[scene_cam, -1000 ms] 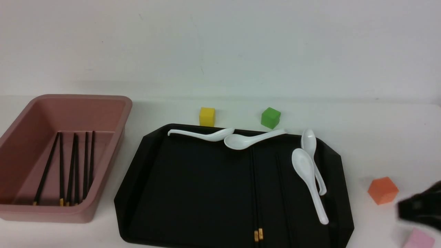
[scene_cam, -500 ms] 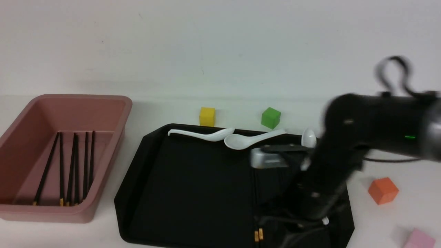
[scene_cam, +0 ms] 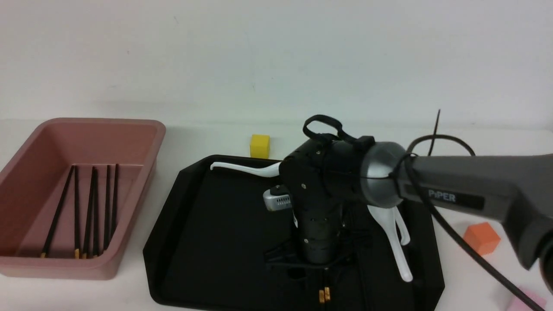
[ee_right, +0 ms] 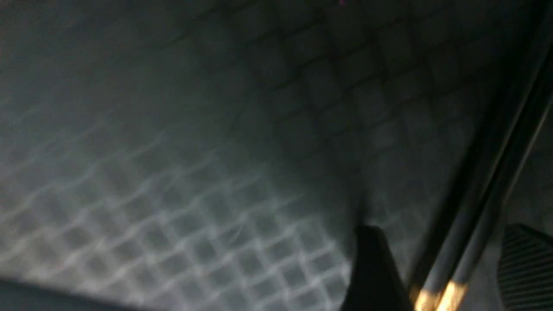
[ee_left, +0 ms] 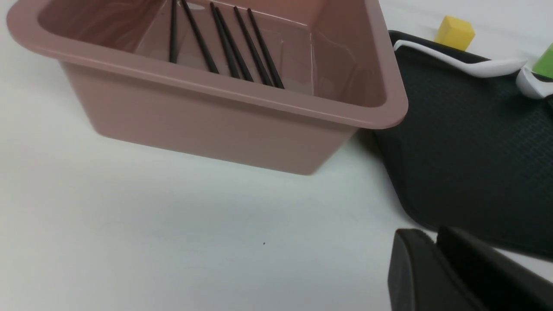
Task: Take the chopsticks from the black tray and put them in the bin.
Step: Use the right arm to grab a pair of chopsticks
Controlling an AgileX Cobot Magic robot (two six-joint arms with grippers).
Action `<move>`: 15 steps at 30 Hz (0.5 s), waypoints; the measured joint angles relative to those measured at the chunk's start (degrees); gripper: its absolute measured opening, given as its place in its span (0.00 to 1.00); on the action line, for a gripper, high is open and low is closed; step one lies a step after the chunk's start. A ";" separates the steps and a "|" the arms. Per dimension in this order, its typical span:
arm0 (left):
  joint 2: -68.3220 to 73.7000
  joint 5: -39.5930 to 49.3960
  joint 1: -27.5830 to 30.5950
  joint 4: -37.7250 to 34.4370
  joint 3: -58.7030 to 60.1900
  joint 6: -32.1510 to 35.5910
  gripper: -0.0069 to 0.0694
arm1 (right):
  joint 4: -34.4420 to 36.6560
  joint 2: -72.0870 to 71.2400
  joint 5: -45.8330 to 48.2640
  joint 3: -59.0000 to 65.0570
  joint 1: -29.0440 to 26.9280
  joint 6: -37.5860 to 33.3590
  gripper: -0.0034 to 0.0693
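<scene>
Two chopsticks (scene_cam: 324, 295) lie side by side on the black tray (scene_cam: 216, 224), only their gold tips showing below my right arm. My right gripper (scene_cam: 317, 268) points down over them, just above the tray. In the right wrist view the gripper (ee_right: 445, 242) is open, with one finger on each side of the pair (ee_right: 488, 207), not touching it. The pink bin (scene_cam: 160, 129) at the left holds several chopsticks (scene_cam: 93, 207). My left gripper (ee_left: 434, 242) is shut and empty above the table, in front of the bin (ee_left: 216, 125) and the tray (ee_left: 466, 142).
White spoons lie on the tray: two at the back (scene_cam: 242, 167), two at the right (scene_cam: 391, 242). A yellow cube (scene_cam: 259, 145) stands behind the tray. An orange cube (scene_cam: 480, 237) and a pink block (scene_cam: 529, 300) lie at the right.
My right arm has swung in from the lower right over the tray. Its gripper has come down around the chopstick pair. It now hides the middle spoon and the green cube.
</scene>
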 joint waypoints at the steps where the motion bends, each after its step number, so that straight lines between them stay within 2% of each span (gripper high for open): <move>1: 0.00 0.00 0.00 0.00 0.00 0.00 0.19 | 0.00 0.27 0.00 -0.27 -0.08 0.19 0.63; 7: 0.00 0.00 0.00 0.00 0.00 0.00 0.19 | 0.41 0.46 0.00 -0.39 -0.08 0.42 0.58; 15: 0.00 0.00 0.00 0.00 0.00 0.00 0.19 | 2.54 1.33 -0.11 -1.09 -0.08 0.67 0.34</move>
